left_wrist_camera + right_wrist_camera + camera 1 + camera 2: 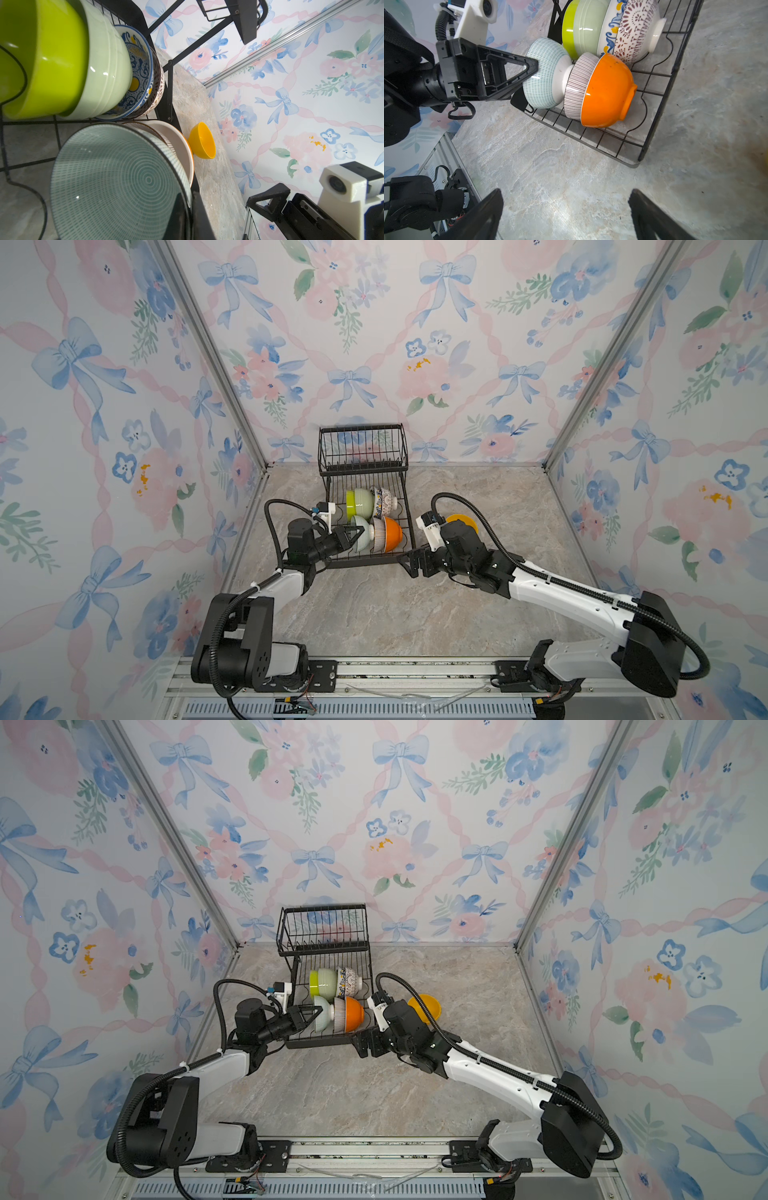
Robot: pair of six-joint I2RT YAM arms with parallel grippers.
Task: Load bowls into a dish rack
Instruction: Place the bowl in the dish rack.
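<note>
— Left end effector (532,69)?
— Pinched shut on the pale teal bowl (546,72), standing in the dish rack (657,116); right end effector (406,562) gapes empty at the rack's front corner.
— Yellow bowl (202,140)?
— On the table (374,614), beside the rack.

Floral-papered panels (374,344), aluminium posts (211,352) and a rail (415,670) mark a robot test booth.

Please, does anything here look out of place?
Yes. The yellow bowl sits alone on the table, right of the dish rack, while the other bowls stand on edge in its lower tray.
</note>
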